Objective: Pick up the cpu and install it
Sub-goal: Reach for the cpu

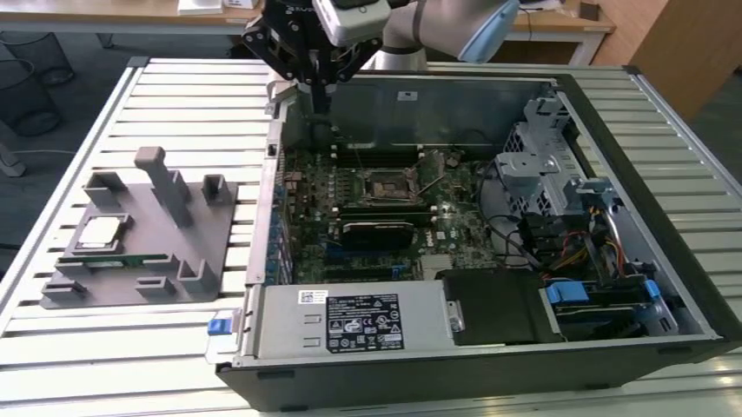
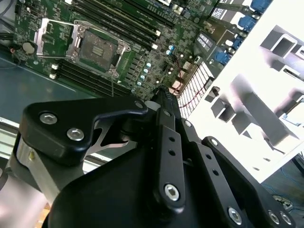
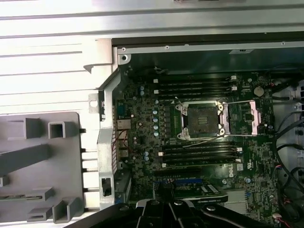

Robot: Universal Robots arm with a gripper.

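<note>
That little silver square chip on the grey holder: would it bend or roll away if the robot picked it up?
Probably not bend: the cpu looks like a flat plate with a metal top, so likely stiff. It lies flat on the grey fixture, so rolling seems unlikely. Being thin and smooth, it might slip.

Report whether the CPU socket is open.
Open: the socket lies bare, its metal frame swung aside; the cpu sits on the grey fixture.

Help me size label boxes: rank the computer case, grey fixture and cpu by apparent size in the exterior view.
1. computer case, largest by far
2. grey fixture
3. cpu, lying on the fixture, clearly smallest
</note>
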